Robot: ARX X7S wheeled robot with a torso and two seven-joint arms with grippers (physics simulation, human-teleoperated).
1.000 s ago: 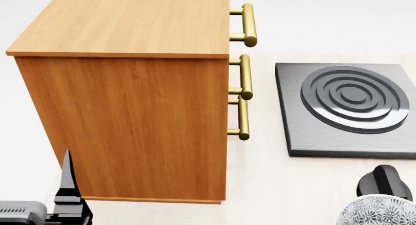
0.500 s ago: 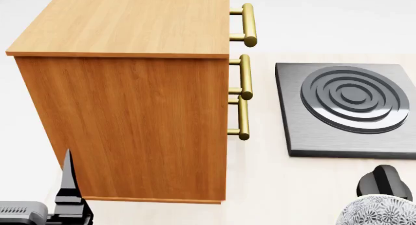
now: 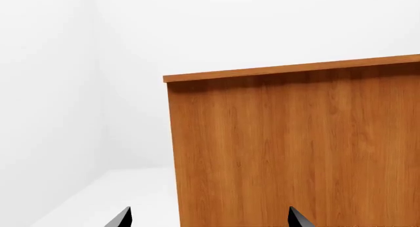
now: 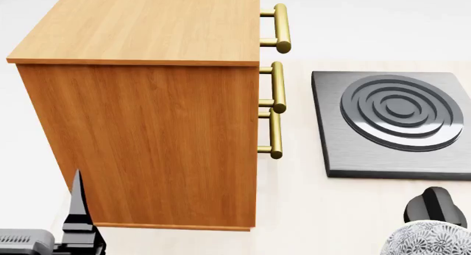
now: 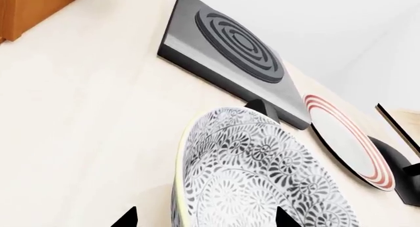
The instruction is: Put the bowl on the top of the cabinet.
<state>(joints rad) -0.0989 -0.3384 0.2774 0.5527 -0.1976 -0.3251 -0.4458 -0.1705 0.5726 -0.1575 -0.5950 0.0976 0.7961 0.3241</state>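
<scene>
The patterned bowl (image 4: 431, 239) sits on the pale counter at the bottom right of the head view, partly cut off. In the right wrist view the bowl (image 5: 262, 178) fills the foreground, and my right gripper (image 5: 204, 218) is open with its two dark fingertips on either side of the bowl's near rim. The orange-brown cabinet (image 4: 147, 128) stands at the left with a bare flat top and three brass handles (image 4: 277, 86). My left gripper (image 3: 208, 219) is open and empty, facing the cabinet's side wall (image 3: 295, 148). One of its fingers (image 4: 77, 211) shows low at the left.
A dark square burner plate (image 4: 394, 122) with raised rings lies right of the cabinet. A black knob-like part (image 4: 435, 204) sits just behind the bowl. A white plate with red rings (image 5: 347, 138) and a rack edge (image 5: 397, 128) lie beyond the burner.
</scene>
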